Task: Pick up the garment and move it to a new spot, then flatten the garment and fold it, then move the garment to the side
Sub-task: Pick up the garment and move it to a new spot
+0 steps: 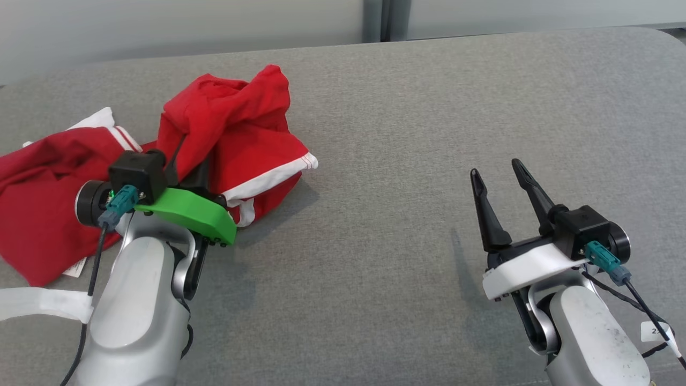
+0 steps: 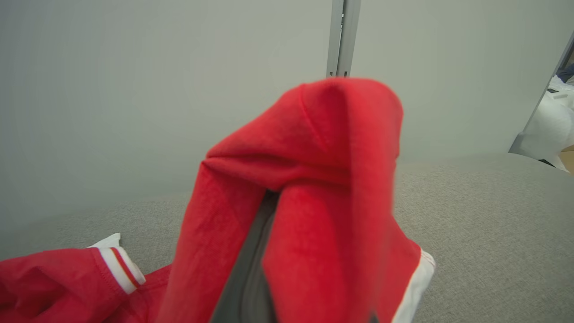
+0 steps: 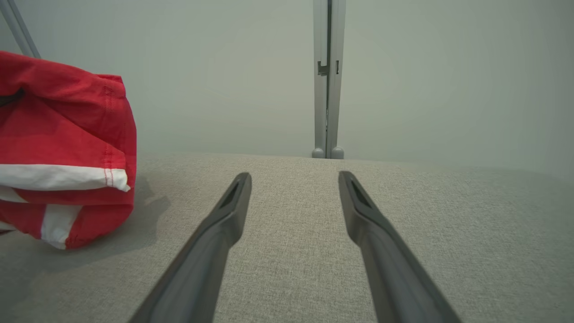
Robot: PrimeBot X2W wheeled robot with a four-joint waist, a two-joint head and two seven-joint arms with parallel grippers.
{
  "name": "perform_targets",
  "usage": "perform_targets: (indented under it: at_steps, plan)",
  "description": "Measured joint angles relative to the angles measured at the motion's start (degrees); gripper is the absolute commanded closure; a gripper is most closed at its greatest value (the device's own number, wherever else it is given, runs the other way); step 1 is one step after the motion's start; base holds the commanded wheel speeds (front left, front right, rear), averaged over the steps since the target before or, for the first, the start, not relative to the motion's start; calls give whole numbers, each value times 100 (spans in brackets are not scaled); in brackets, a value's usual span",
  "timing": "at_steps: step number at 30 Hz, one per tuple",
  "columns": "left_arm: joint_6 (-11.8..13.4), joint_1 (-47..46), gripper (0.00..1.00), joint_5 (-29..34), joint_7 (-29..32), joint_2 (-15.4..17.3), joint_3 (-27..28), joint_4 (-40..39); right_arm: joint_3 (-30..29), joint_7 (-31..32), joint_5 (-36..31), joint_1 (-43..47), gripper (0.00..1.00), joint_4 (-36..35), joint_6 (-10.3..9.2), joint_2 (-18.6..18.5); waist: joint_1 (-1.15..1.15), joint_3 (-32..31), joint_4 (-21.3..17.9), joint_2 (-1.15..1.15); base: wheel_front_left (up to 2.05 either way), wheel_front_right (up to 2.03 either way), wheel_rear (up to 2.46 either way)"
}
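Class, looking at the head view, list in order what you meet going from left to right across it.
red garment → bare stretch of grey surface → right gripper, open

L gripper point(image 1: 190, 161) tips: buried in garment point(image 1: 241, 123) folds; grip pt hidden.
Dark strip point(image 2: 251, 269): blurred, btwn red folds right at L jaws; L gripper finger.
Garment extent: cut by frame edge left of L jaws.
White label point(image 1: 75, 266): behind-left of L jaws, print too small.
R fingers point(image 3: 381, 242): bases cut by bottom edge.
Arm tag point(image 1: 655, 331): behind R jaws, digits unreadable.
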Motion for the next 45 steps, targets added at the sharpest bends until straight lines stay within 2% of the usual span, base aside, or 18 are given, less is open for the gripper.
perform_targets:
  at_steps: [6,12,16,20,28,34,39,45]
  plan:
    - [19,-239,100,44,125,-18,-214,133,-54,0,2,65,0,-99,-94,10,0,73,-436,0,0,0,0]
    - [-14,-611,100,316,296,-29,-620,78,-11,0,47,83,0,-137,-93,29,0,204,-880,0,0,0,0]
    - [-66,-775,100,382,397,-23,-726,-65,99,0,52,65,0,-124,-87,44,0,283,-1185,0,0,0,0]
    - [-179,-849,100,431,546,-35,-1056,-71,-125,0,111,72,0,-122,-118,46,0,324,-1435,0,0,0,0]
    - [-257,-851,100,448,1149,-43,-1502,-201,-155,0,152,86,0,-110,-138,45,0,221,-1357,0,0,0,0]
    - [-267,-862,100,433,1700,-19,-1650,-213,119,0,151,86,0,-93,3,62,0,157,-1291,0,0,0,0]
    - [-312,-979,100,424,2013,59,-1914,86,233,0,151,82,0,-76,33,63,0,254,-1428,0,0,0,0]
    - [-312,-1327,100,456,2056,60,-1922,303,421,0,151,60,0,-54,93,66,0,442,-1731,0,0,0,0]
